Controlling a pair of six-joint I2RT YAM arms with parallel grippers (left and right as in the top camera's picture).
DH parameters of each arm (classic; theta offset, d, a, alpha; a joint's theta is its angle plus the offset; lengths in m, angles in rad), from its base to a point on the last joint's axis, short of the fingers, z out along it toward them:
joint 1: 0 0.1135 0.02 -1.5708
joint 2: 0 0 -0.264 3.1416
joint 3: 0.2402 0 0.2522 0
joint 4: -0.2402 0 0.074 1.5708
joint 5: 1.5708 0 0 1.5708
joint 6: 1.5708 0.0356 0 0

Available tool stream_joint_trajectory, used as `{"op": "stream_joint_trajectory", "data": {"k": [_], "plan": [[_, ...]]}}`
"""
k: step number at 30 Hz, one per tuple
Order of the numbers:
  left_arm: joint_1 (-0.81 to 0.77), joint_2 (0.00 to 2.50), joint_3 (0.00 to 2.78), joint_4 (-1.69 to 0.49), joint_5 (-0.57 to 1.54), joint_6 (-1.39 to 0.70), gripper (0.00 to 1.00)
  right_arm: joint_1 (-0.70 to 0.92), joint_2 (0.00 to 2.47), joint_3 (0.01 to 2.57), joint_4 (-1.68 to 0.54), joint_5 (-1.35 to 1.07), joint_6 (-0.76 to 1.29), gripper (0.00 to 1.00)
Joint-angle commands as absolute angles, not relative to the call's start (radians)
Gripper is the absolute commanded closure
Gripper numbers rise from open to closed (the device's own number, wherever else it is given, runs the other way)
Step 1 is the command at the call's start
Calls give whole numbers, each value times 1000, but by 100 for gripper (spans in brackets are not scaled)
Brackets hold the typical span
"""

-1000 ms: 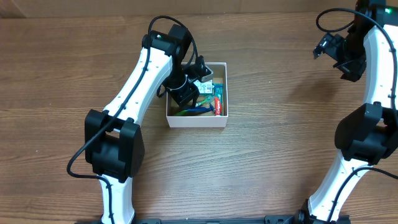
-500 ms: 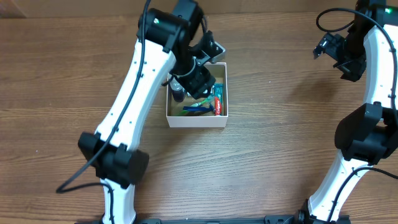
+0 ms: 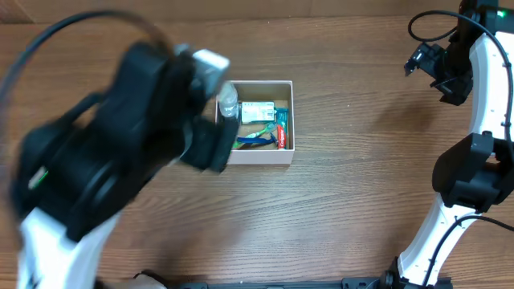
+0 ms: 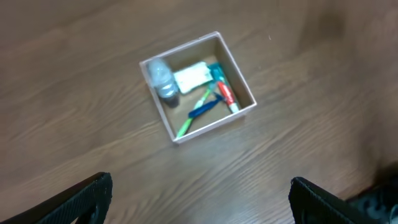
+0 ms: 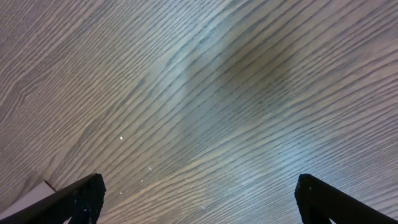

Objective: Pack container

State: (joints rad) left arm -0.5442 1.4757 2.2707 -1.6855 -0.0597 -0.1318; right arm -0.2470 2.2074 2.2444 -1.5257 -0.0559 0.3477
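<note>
The container (image 3: 257,156) is a square white-walled box on the wooden table, also seen from high up in the left wrist view (image 4: 214,124). Inside lie a small clear bottle (image 4: 161,79), a white packet (image 4: 191,76), a red-and-teal tube (image 4: 225,93) and a blue razor and a green toothbrush (image 4: 202,109). My left gripper (image 4: 200,182) hangs open and empty well above the table in front of the box. My left arm (image 3: 144,136) looms large and blurred, covering the box's left edge. My right gripper (image 5: 199,186) is open and empty over bare wood at the far right (image 3: 426,60).
Wood-grain tabletop (image 3: 361,185) lies all round the box. The right arm (image 3: 482,120) stands along the right edge of the table. A pale corner of something (image 5: 25,199) shows at the lower left of the right wrist view.
My left gripper opened, rose out of the container and climbed high towards the overhead camera. The bottle is now in the box's corner. The right arm has not moved.
</note>
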Motion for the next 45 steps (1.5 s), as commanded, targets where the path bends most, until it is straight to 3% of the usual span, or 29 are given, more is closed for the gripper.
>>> {"op": "stream_joint_trajectory", "data": {"k": [1, 9, 16, 20, 27, 38, 45], "plan": [[-580, 1343, 2101, -1687, -220, -319, 7, -244, 2167, 2266, -1522, -61, 356, 0], [-710, 882, 1442, -1375, -410, -572, 5, -244, 2167, 2266, -1522, -61, 356, 0], [-730, 516, 867, -888, -456, -531, 5, -244, 2167, 2266, -1522, -61, 356, 0], [-729, 459, 683, -707, -480, -501, 0, -244, 2167, 2266, -1522, -61, 356, 0], [-727, 512, 469, -574, -517, -502, 0, -244, 2167, 2266, -1522, -61, 356, 0], [-727, 621, 387, -231, -34, -502, 0, -244, 2167, 2266, -1522, -61, 356, 0], [-728, 638, 387, -243, -18, -501, 0, -244, 2167, 2266, -1522, -61, 356, 0]]}}
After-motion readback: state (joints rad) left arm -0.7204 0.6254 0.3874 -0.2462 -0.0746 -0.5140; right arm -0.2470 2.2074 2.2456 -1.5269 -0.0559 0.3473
